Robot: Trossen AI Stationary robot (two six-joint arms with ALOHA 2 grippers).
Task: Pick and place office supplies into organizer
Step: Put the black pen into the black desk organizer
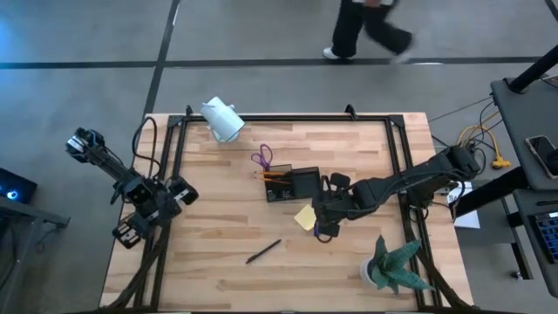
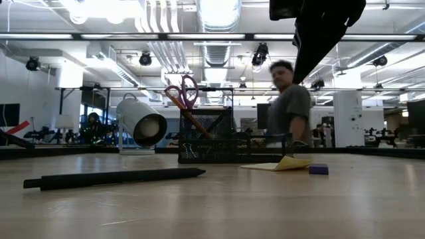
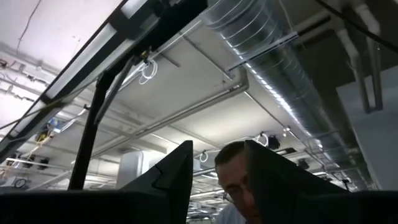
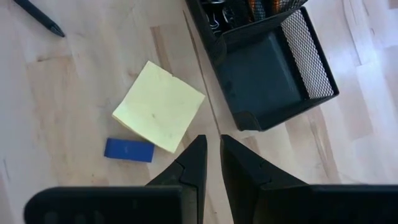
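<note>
Organizer (image 1: 292,184) at table (image 1: 218,235) centre, right gripper (image 4: 211,152) above (fingers nearly together, empty), notepad (image 4: 159,114) at its 5 o'clock, left gripper (image 3: 217,174) fingers apart.

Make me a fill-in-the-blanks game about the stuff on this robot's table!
1. The sticky-note pad is coloured ____.
2. The purple-handled scissors stand inside the ____.
3. The little block beside the pad is coloured ____.
4. The black pen lies on the ____.

Missing words: yellow; organizer; blue; table
</note>
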